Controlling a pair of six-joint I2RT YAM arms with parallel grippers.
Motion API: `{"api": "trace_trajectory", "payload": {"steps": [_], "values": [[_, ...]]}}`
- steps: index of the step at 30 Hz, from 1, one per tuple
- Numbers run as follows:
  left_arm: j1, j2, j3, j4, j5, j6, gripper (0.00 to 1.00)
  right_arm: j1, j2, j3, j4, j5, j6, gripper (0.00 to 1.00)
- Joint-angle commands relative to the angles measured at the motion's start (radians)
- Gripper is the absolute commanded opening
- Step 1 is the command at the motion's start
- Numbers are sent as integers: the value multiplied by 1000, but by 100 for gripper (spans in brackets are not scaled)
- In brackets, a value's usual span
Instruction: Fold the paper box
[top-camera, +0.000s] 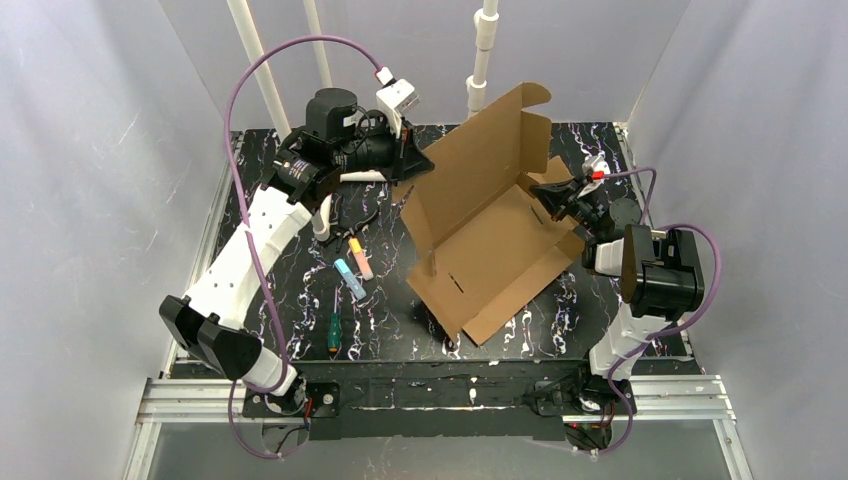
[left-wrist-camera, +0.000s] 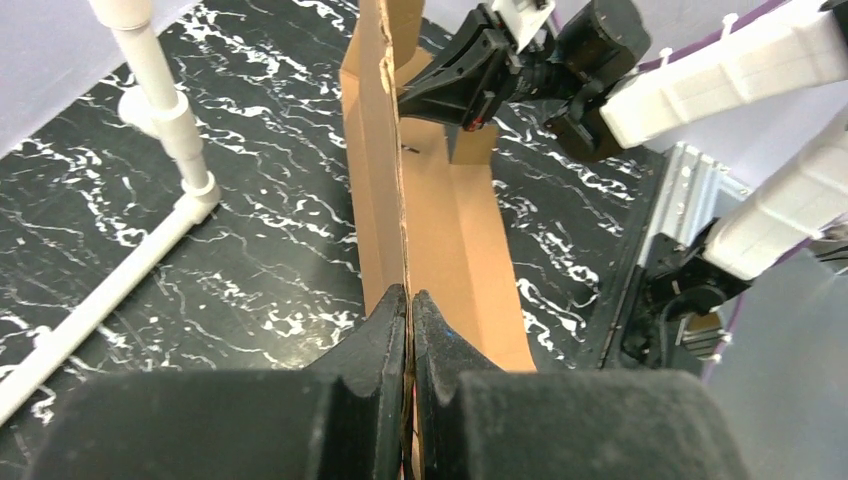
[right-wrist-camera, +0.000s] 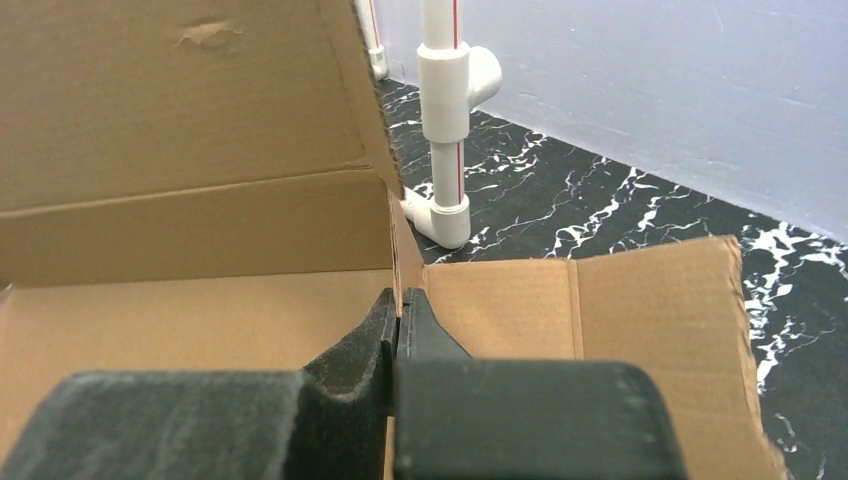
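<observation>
Pinching a thin upright edge of cardboard between its black fingers (left-wrist-camera: 385, 322), the left claw (left-wrist-camera: 410, 297) was shut on the plain brown corrugated paper box (top-camera: 480, 225), at the box's far left corner. The pinched strip ran down between the fingers and was lost behind the claw's own bulk at the bottom of the left wrist view. The right claw (right-wrist-camera: 400, 303) was closed narrow on a short upright cardboard wall at the box's right side; how deep that wall went into the grip could not be made out. The box sat half-formed on the middle-right of the black, white-veined worktop (top-camera: 390, 325), with one tall panel with a rounded tab raised toward the back. Its underside was out of sight. Left of it lay a few small pen-like things (top-camera: 355, 265), too small to name, and a green-handled screwdriver (top-camera: 333, 332). A white plastic pipe (right-wrist-camera: 443, 120) stood behind the box, cut off at the top of the right wrist view.
</observation>
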Motion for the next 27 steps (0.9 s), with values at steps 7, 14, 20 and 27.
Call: {"api": "trace_trajectory", "payload": {"steps": [7, 14, 20, 27], "values": [[-11, -31, 104, 115, 37, -29, 0, -7, 34, 14, 319, 38, 198, 1], [-11, -26, 208, 9, -89, 146, 0, 50, 43, 107, 280, 89, 219, 1], [-11, -30, 266, -15, -151, 251, 0, 103, 62, 212, 224, 140, 217, 1], [-11, -48, 251, 0, -122, 274, 0, 132, 110, 198, 271, 152, 212, 1]]}}
